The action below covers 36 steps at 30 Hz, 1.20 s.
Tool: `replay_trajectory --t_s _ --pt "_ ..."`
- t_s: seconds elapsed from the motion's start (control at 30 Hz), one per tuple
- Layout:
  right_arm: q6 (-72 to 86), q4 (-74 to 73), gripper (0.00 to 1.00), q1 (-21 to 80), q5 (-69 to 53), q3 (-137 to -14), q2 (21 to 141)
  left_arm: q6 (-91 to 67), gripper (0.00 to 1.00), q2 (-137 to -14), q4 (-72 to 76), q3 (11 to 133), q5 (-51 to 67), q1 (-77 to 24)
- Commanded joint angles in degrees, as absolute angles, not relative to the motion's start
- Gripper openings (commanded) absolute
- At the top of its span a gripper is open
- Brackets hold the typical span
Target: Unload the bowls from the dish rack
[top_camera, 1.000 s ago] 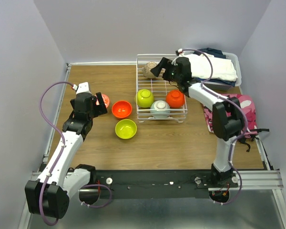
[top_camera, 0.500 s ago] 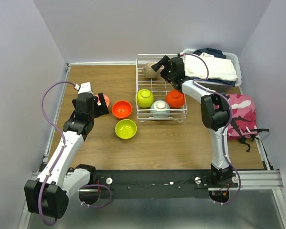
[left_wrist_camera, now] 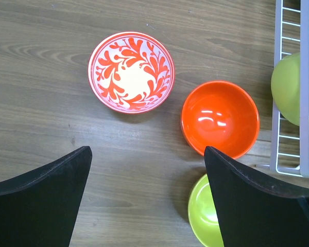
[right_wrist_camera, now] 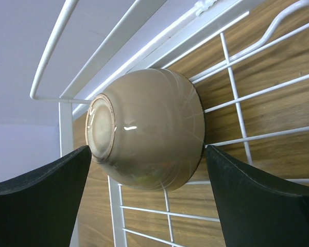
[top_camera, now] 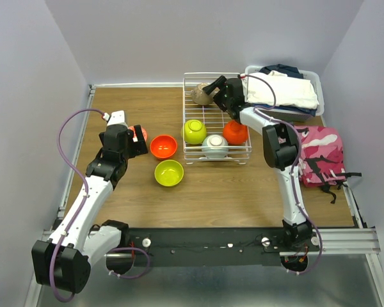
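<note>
Four glossy round bowls (top_camera: 194, 131) are held in the white wire dish rack (top_camera: 212, 114), three on the wooden table (top_camera: 243, 192); left gripper (left_wrist_camera: 147, 154) and right gripper (right_wrist_camera: 148, 149) are spread wide.

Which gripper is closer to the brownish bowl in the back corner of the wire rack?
Right. The right gripper is open, straddling the taupe bowl. The left gripper is open above the table, outside the dish rack, near the patterned bowl.
</note>
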State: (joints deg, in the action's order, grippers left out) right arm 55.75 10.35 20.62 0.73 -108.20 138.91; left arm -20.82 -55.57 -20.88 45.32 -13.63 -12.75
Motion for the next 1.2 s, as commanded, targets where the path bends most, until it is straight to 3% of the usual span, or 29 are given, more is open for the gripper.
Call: replay_trajectory --t_s 0.0,0.5,1.07,1.17 --pt "57.57 8.7 1.0 20.48 0.35 -110.21 142.56 -20.21 0.99 -54.84 -20.39 46.67 -13.27 -13.27" --pt "70.04 7.65 0.99 20.39 0.26 -111.35 144.49 -20.22 0.99 -54.23 -20.21 46.49 -13.18 -13.54" --pt "69.17 -1.93 0.99 20.39 -5.8 -121.38 149.15 -20.39 0.99 -53.88 -20.13 46.23 -12.92 -13.62" --pt "69.26 -1.85 0.94 20.39 -6.33 -121.03 148.98 -20.39 0.99 -53.79 -20.04 46.23 -12.83 -13.62"
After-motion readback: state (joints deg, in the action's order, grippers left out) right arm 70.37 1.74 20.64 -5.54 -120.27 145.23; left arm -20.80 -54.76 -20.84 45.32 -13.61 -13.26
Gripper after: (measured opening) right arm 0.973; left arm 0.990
